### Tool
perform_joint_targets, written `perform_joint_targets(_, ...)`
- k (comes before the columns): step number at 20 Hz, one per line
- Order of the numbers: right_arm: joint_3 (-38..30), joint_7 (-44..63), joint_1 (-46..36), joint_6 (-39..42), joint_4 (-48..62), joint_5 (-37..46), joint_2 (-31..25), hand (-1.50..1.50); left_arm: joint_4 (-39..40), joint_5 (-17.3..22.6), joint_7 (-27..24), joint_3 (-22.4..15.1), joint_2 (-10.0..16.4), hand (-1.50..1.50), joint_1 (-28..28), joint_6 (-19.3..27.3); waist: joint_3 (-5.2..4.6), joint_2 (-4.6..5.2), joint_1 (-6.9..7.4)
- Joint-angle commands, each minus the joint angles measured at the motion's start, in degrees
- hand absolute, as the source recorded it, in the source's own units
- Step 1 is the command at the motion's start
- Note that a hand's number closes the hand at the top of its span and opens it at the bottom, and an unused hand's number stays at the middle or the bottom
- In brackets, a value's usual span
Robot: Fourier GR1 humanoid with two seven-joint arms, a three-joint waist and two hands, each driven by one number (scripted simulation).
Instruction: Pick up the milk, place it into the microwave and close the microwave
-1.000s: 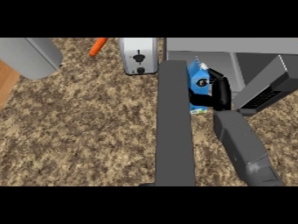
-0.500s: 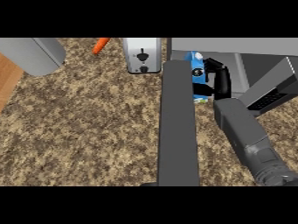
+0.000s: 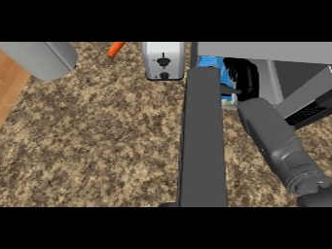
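My right robot hand was curled round the milk, held at the open front of the microwave; I judged the carton light, stiff-sided and rather slick, best gripped across its middle and kept upright.

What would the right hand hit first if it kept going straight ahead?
Probably the inside of the microwave: the right hand, fingers curled round the milk, points into its open front. Depth is unclear, though.
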Motion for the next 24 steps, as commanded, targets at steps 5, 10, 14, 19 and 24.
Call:
perform_joint_targets(5,-2.47,0.84,-1.57,-7.01,1.51,-0.88,-1.10,1.50,0.21,-0.29,-0.13,0.27,0.74,-1.50,-1.70,-0.28,0.10,0.58,1.00)
perform_joint_targets(10,-3.93,-0.56,1.18,-7.47,1.86,-1.69,-3.46,1.50,1.39,-0.02,0.16,-0.57,0.85,-1.50,-0.80,-1.92,0.19,1.08,1.70)
perform_joint_targets(14,-3.55,1.07,0.39,-5.52,3.24,-0.99,-5.39,1.50,1.73,-0.56,1.95,-0.55,1.07,-1.50,-4.41,0.25,0.22,1.35,1.55)
perform_joint_targets(19,-3.40,2.83,0.95,-7.85,5.06,-0.42,-6.19,1.50,3.11,-0.76,1.50,-0.70,0.88,-1.50,-5.32,0.17,0.16,1.41,1.96)
perform_joint_targets(24,-1.92,1.73,1.65,-5.41,5.04,1.23,-7.94,1.50,4.13,0.14,1.96,-0.01,2.25,-1.50,-6.02,-0.89,0.29,2.02,3.03)
